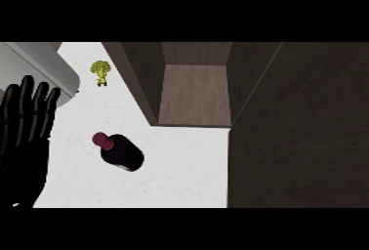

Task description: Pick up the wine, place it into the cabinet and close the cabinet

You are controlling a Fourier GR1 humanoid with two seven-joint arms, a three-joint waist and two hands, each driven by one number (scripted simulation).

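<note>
1 view: head camera, looking steeply down on the white counter (180,171), open cabinet (194,93) toward the top.

Only one hand shows. It is the robot's left hand (27,122), at the left edge of the head view. It is black. Its fingers (27,95) are straight and point up, side by side, a little spread. The hand is open and holds nothing. It touches nothing. It rests there by the edge. The right hand does not show at all.
</note>
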